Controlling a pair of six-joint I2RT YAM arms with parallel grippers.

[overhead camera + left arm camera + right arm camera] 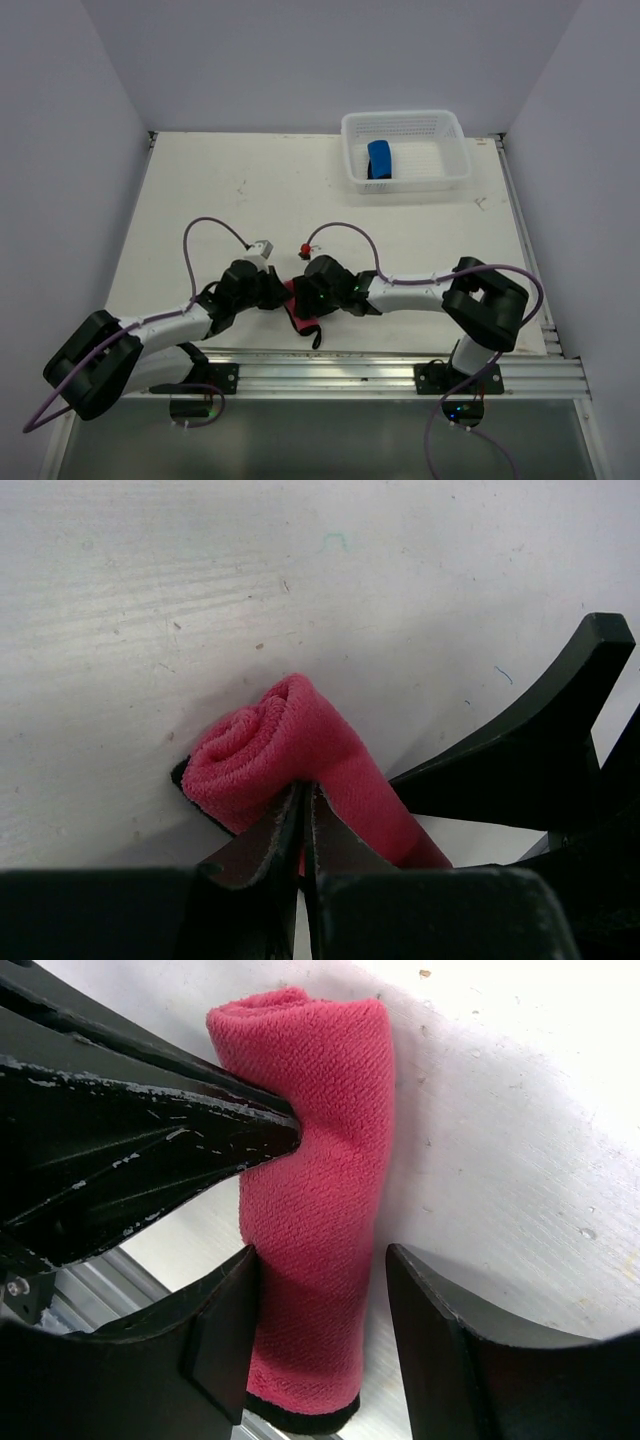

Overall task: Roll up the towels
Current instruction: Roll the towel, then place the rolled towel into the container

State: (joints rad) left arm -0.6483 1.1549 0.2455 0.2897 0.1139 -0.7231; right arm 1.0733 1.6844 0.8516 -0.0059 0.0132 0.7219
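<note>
The pink-red towel (297,305) lies as a short rolled cylinder with dark edging near the table's front edge, between both grippers. My left gripper (275,290) is shut, pinching the side of the roll (270,740) between its fingertips (305,790). My right gripper (312,290) is open and straddles the roll (320,1110); its left finger (225,1330) touches the cloth, and its right finger (430,1330) stands apart. The blue towel (380,160) sits rolled in the white mesh basket (405,118) at the far right.
The metal rail (380,365) runs along the table's near edge just in front of the roll's dark end. Purple cables loop above both arms. Grey walls close in the table on three sides.
</note>
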